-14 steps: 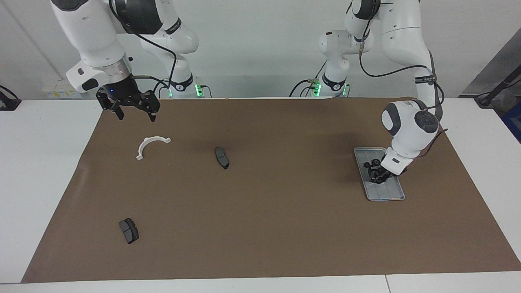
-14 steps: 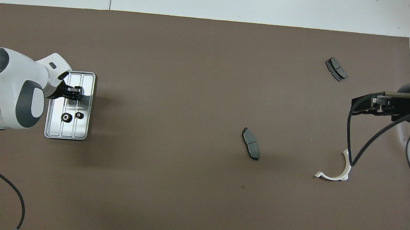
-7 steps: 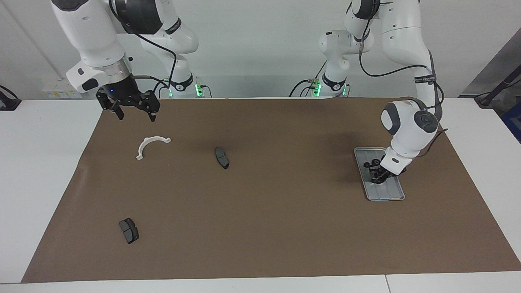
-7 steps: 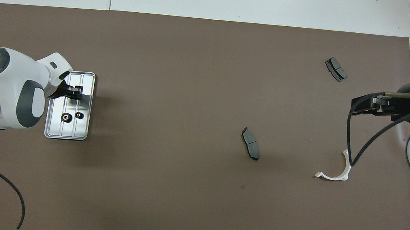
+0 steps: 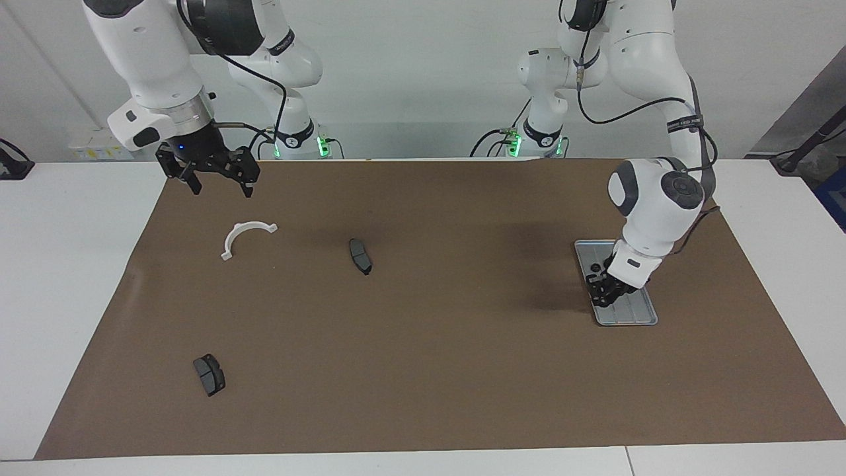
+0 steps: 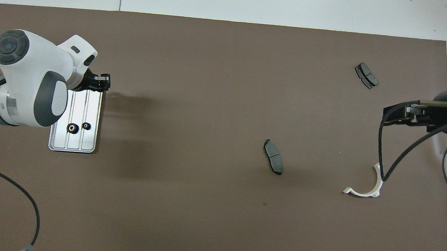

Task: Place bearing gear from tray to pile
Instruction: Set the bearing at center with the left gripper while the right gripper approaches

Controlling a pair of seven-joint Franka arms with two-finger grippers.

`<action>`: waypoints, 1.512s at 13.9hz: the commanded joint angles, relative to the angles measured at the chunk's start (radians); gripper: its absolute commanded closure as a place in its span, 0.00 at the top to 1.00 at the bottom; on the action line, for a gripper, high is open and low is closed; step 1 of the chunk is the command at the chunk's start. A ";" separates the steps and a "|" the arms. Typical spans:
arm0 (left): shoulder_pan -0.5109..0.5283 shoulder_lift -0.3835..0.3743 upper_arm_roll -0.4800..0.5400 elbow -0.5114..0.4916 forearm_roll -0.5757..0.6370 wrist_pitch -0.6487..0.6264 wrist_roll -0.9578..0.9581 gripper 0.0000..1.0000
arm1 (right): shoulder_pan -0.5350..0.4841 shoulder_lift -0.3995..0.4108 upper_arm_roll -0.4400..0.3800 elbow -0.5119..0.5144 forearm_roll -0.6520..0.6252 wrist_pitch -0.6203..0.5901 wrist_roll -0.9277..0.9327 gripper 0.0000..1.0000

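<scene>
In the facing view, the left gripper [image 5: 603, 297] is hanging low over the middle of the tray [image 5: 638, 311], which is lying on the brown mat [image 5: 462, 363] at the right of the frame. Its fingers are pinching narrowly together; whether anything is sitting between them I cannot tell. One small black bearing gear [image 5: 595, 267] is showing on the tray near its upper end, just beside the gripper. The right gripper [image 5: 221, 188] is waiting in the air at the upper left of the frame, above the mat's top edge, with its fingers spread apart and nothing in them. The pile is lying loose in the left half of the frame: a white half-ring bracket [image 5: 238, 231] below that gripper, one brake pad [image 5: 360, 256] toward the centre, and a second brake pad [image 5: 209, 375] at the lower left.

In the overhead view, the left gripper [image 6: 106, 82] is covering the tray's [image 6: 88, 141] upper corner at the left of the frame. Two bearing gears [image 6: 73, 128] [image 6: 86, 125] are resting side by side in the tray's lower half, apart from the gripper. The right gripper [image 6: 385, 115] is hovering at the right edge. The bracket [image 6: 360, 193] is lying below it, one pad [image 6: 273, 157] is sitting right of centre, and the other pad [image 6: 366, 75] is lying at the upper right.
</scene>
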 commanded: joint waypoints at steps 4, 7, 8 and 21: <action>-0.244 0.020 0.012 0.015 -0.014 -0.017 -0.417 0.13 | -0.011 -0.008 0.007 -0.007 0.013 0.004 -0.007 1.00; -0.355 0.026 0.011 0.012 -0.020 -0.009 -0.563 0.13 | -0.010 -0.008 0.007 -0.008 0.013 0.004 -0.007 1.00; -0.384 0.033 0.011 0.011 -0.037 -0.002 -0.591 0.14 | -0.011 -0.007 0.007 -0.007 0.013 0.013 -0.007 1.00; -0.342 -0.001 0.022 0.055 -0.104 -0.095 -0.562 0.86 | 0.059 -0.016 0.012 -0.092 0.012 0.128 0.066 1.00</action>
